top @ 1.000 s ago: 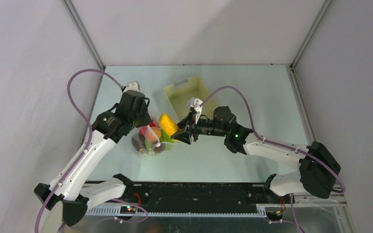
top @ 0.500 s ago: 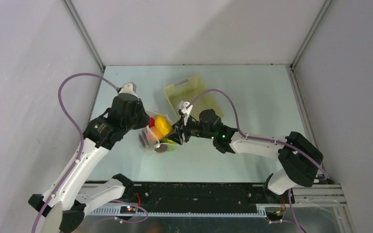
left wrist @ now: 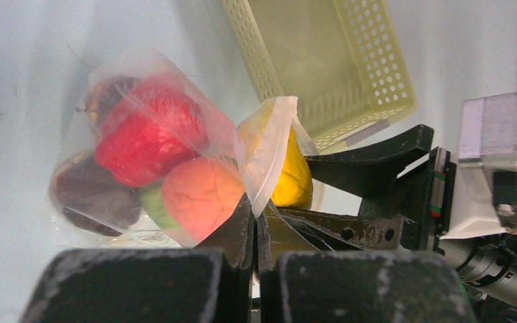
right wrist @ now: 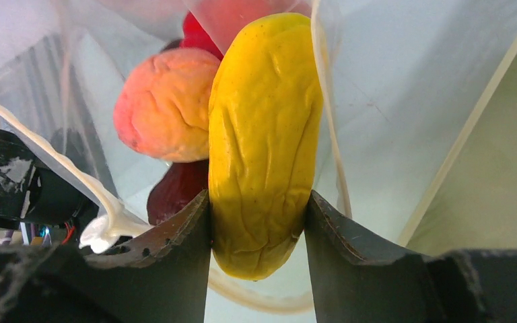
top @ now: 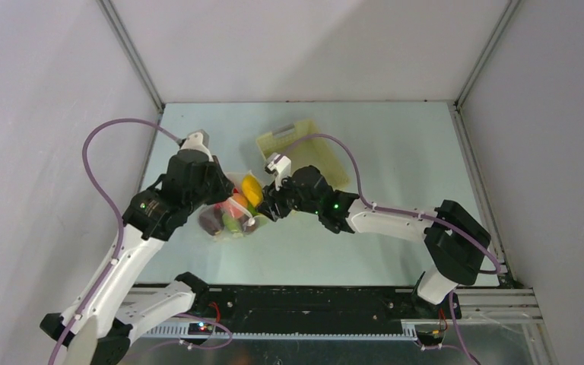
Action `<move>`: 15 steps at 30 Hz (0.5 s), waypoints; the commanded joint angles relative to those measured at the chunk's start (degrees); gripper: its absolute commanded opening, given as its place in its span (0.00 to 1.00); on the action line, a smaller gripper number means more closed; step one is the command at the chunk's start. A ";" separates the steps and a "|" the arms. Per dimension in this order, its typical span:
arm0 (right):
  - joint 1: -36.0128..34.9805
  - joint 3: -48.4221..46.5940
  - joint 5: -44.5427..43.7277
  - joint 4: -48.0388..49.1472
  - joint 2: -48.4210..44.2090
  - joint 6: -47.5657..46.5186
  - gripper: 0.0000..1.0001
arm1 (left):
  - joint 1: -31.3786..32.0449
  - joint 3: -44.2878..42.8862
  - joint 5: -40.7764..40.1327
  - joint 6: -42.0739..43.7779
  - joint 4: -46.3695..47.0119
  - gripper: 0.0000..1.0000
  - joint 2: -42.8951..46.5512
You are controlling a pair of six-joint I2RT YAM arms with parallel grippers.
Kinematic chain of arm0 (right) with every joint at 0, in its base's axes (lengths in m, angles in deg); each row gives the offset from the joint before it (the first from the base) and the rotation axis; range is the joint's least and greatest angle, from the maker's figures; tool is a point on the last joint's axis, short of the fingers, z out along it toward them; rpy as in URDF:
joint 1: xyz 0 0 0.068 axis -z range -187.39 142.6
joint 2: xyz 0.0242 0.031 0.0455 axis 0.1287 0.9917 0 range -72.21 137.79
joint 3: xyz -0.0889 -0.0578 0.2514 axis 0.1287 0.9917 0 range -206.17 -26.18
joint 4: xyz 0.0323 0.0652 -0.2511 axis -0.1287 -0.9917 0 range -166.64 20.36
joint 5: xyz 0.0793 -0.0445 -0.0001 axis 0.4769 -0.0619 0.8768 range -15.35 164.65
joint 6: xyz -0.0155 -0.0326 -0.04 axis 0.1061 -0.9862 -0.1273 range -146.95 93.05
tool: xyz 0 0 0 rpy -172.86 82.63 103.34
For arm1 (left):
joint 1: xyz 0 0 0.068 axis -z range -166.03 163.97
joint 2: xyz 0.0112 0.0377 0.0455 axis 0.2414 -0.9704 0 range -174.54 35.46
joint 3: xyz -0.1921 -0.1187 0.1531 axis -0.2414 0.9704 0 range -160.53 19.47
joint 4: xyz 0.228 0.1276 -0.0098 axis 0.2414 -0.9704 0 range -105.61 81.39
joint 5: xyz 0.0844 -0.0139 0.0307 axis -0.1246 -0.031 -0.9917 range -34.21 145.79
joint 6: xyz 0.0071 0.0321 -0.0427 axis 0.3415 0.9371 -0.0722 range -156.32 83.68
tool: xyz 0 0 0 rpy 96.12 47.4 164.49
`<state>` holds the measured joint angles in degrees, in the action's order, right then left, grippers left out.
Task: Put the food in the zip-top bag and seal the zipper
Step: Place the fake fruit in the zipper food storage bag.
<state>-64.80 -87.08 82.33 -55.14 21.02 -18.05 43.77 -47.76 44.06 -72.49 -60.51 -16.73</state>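
right claw pinching banana at bag mouth | left claw clamped on bag rim, bag beside basket | bag looks floppy, slick: hold the rim; banana seems soft, grip mid-body

Yellow banana pokes into the open bag (peach, pepper, eggplants inside).

Yellow banana, orange-pink peach, red pepper, pale yellow basket

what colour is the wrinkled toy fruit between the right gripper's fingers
Yellow: the wrinkled toy banana, clearest in the right wrist view.
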 commanded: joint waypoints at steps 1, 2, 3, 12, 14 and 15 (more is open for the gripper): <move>-0.64 -2.65 -2.26 -5.87 0.65 0.02 0.31 | -0.34 0.10 1.33 -1.39 4.03 0.00 2.53; -0.75 -2.65 -2.03 -6.43 0.60 0.00 0.33 | -0.35 0.39 1.30 -1.48 4.15 0.00 2.72; -1.01 -2.69 -1.57 -6.69 0.34 0.06 0.33 | -0.33 0.49 1.32 -1.56 4.30 0.00 2.76; -1.22 -2.72 -2.80 -9.11 -1.33 2.93 0.61 | -0.34 2.29 0.63 -1.99 4.37 0.00 4.45; -1.28 -2.65 -3.06 -9.70 -2.52 3.52 0.68 | -0.36 2.88 0.70 -2.18 4.51 0.00 4.84; -1.30 -2.69 -2.90 -10.09 -2.97 3.87 0.74 | -0.31 3.26 0.68 -2.26 4.60 0.00 4.97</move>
<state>-65.94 -87.69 81.06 -63.51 21.00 -15.97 43.77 -44.65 44.08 -73.43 -60.14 -13.89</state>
